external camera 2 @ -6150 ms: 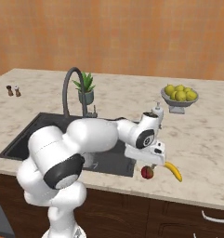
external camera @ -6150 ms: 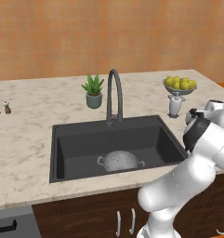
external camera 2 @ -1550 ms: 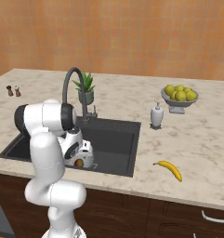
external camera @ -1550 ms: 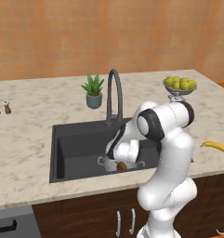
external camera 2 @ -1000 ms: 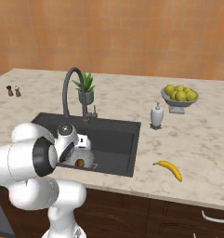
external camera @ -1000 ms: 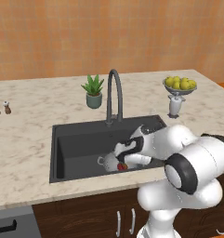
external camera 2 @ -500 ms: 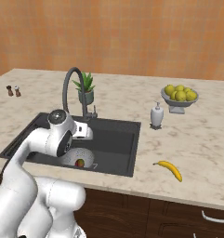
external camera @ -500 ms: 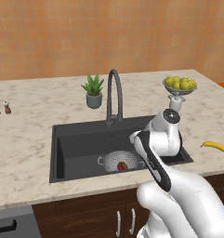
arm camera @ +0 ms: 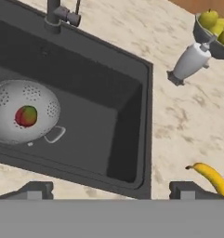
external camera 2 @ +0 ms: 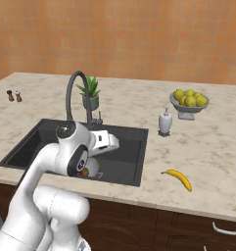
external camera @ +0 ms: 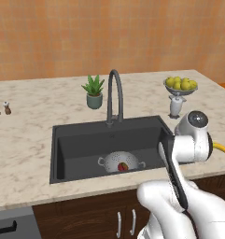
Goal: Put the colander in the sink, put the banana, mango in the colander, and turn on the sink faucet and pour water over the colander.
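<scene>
A: Where is the colander being kept?

B: It is being kept on the floor of the sink, near the front wall. The mango is being held inside it, right in the middle of the bowl. One little handle is seen on each side of the bowl.

A: And where is the banana lying?

B: It is being left on the stone counter, to the right of the sink and near the front edge. It is well apart from the colander. In the hand view its yellow end is seen just beside one dark finger tip, but nothing is touching it.

A: How are the jaws being held?

B: They are being held spread wide, and nothing is being pinched between them. The gripper is being held over the front right corner of the sink.

A: What is standing around the sink?

B: The sink faucet is standing behind the basin, and no water is being poured from it. A small potted plant is seen beside it. A white soap bottle and a bowl of yellow-green fruits are being kept farther right on the counter.
</scene>
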